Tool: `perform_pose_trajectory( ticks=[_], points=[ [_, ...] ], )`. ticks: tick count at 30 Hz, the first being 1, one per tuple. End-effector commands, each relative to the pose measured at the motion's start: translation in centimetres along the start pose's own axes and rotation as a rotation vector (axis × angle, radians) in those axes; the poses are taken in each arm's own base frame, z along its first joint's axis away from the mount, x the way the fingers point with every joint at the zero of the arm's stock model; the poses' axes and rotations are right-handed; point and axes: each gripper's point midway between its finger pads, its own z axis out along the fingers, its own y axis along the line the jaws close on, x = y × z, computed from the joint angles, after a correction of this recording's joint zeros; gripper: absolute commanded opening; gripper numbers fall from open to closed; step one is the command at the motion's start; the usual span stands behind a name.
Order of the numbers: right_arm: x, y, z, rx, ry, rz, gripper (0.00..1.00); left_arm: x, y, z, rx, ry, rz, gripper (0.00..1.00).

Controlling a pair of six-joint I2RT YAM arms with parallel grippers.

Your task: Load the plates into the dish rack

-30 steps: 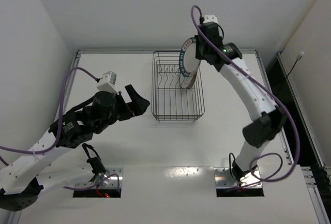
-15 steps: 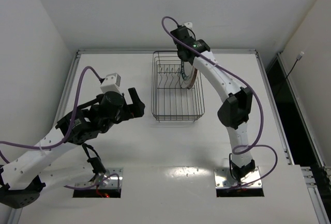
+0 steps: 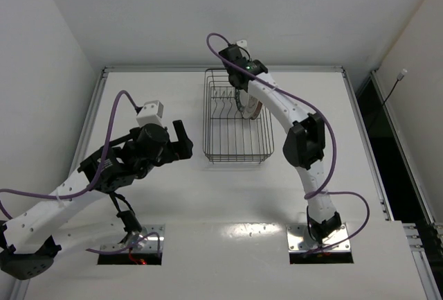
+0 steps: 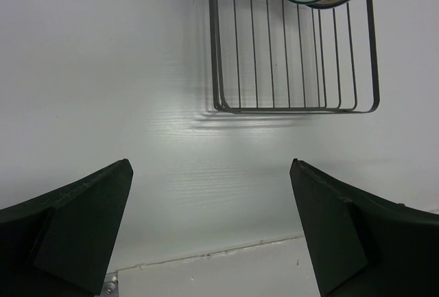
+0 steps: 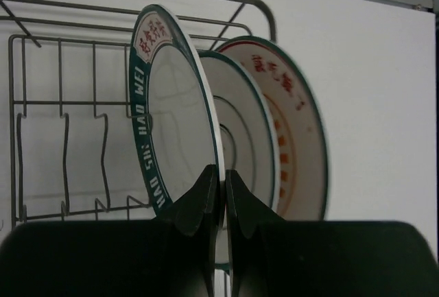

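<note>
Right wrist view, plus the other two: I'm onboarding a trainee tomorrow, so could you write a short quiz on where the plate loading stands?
1. True or false: the left gripper holds a plate.
2. The right gripper grips the lettered-rim plate by: A) its centre B) its rim C) not at all, it is open.
3. Fill in: counting the held one, ___ plates stand upright at the dish rack.
Key: 1 false; 2 B; 3 three.
</note>
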Motion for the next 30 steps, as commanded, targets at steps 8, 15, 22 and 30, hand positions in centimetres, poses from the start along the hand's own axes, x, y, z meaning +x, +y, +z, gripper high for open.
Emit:
perform_pose_trajectory(
  ticks=[8,15,22,30],
  points=[
    [2.0,3.3,-2.0,-0.141,0.074,0.017,0.1,-2.0,-0.2,-1.2,0.007,-0.031,0.001,0.99],
    [-2.3,-0.1,-10.4,-0.319,-0.011,0.093,0.58,-3.4,0.2,-2.0,-0.01,-0.076,-0.022,0.99],
    [-0.3,-5.1,-17.1,-0.367,0.005,0.038,0.63,-4.5,-0.7,-1.5,-0.021,-0.094,-0.005,0.99],
    [6.8,-11.3,-19.6,-0.274,-0.016,0.063,0.72,-5.3,-0.5,-0.6,-0.075,-0.123,0.041,0.99]
  ],
)
